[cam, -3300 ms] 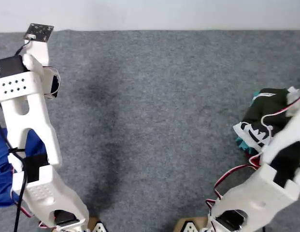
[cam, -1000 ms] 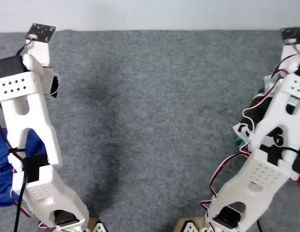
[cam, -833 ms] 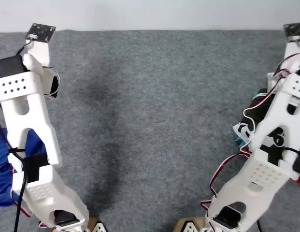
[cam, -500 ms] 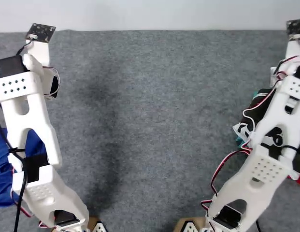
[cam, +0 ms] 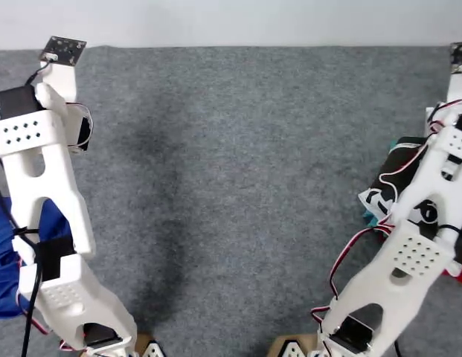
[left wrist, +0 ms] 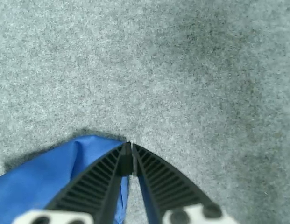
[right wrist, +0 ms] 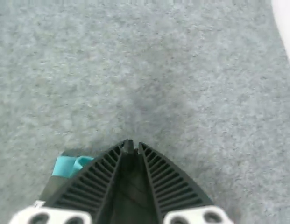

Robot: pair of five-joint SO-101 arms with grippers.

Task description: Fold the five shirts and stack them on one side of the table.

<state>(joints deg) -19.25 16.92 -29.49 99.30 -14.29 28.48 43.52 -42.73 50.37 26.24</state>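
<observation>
A crumpled blue shirt lies at the table's left edge, beside the left arm. In the left wrist view my left gripper is shut with nothing in it, and the blue shirt lies beneath it on the grey mat. At the right edge sits a pile of shirts: a black one with white print, a teal one and a bit of red. The right arm stands over this pile and hides much of it. My right gripper is shut and empty above the teal shirt.
Grey felt mat covers the table between the two arms. A pale wall strip runs along the far edge. The arm bases stand at the near edge.
The right arm has reached forward and down to stand along the right edge, its wrist drifting outward over the last second. The left arm has kept still.
</observation>
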